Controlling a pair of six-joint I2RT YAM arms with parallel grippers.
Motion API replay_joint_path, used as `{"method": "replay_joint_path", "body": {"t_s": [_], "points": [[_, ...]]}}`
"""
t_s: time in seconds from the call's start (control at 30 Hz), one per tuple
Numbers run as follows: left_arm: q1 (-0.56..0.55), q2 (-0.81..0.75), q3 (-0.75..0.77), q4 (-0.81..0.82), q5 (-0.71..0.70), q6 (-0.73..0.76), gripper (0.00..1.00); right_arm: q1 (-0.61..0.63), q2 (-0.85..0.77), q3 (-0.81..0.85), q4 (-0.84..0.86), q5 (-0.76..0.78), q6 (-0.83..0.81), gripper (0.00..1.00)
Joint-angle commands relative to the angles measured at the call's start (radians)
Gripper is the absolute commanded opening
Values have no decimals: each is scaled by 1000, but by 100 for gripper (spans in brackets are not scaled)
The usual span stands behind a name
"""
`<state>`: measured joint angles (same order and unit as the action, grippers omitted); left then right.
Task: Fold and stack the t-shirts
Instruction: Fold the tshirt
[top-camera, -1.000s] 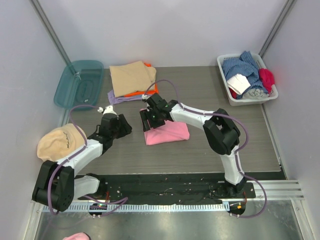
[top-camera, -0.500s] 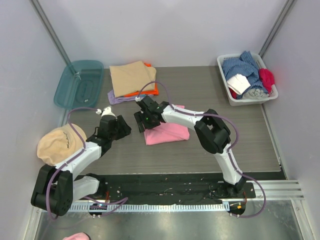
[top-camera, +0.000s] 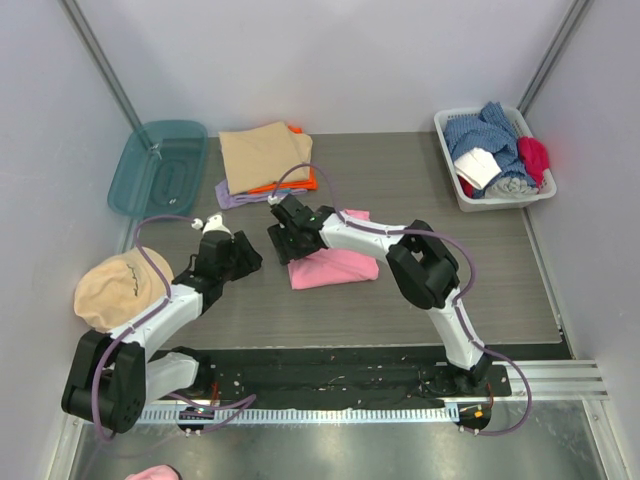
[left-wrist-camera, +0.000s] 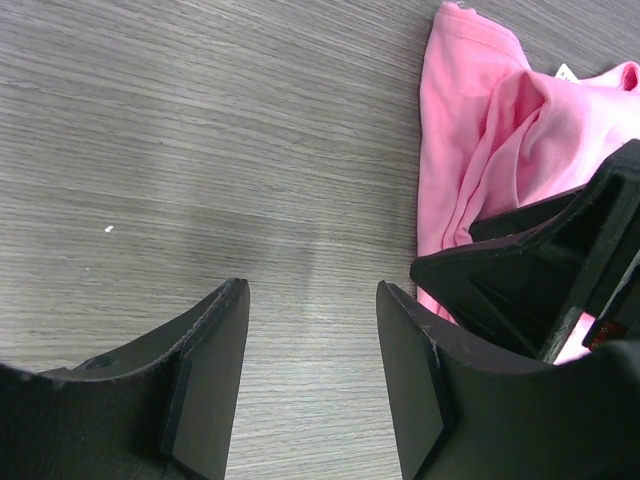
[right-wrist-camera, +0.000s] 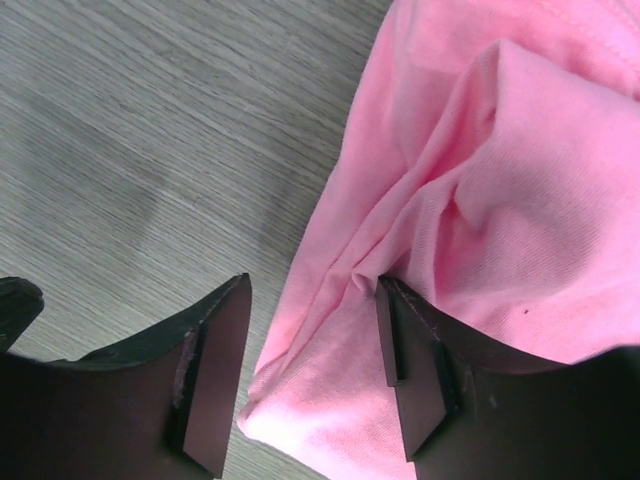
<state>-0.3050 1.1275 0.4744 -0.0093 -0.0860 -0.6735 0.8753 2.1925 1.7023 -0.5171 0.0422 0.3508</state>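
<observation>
- The right pincer (top-camera: 285, 232) had shifted left to the left edge of the pink t-shirt (top-camera: 340, 265), jaws apart astride a fold, not clamped.
- The left pincer (top-camera: 245, 255) stood open and empty over bare bench (top-camera: 400, 180) just beside it.
- The shirt lay unmoved mid-bench.

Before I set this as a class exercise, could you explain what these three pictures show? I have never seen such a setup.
Two robot arms are bolted at the near edge of a table. One picture looks down from above. The other two come from a camera on each wrist, so each shows its own black tool. On the table lie a folded pink t-shirt, a stack with a tan t-shirt on top, a teal tub, a white basket of clothes and a tan cap. The left tool is open over bare table, holding nothing. The right tool is open, straddling the pink shirt's edge, not clamped.
</observation>
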Motion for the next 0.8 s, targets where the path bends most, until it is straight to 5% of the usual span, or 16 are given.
{"method": "replay_joint_path", "body": {"t_s": [0.0, 0.3, 0.77], "points": [[9, -25, 1, 12, 0, -5, 58, 5, 12, -41, -5, 42, 2, 63], [9, -28, 6, 12, 11, -11, 58, 7, -148, 25, -37, 65, -12, 66], [9, -54, -3, -11, 15, -18, 58, -5, 94, 336, -66, 145, -87, 65]]}}
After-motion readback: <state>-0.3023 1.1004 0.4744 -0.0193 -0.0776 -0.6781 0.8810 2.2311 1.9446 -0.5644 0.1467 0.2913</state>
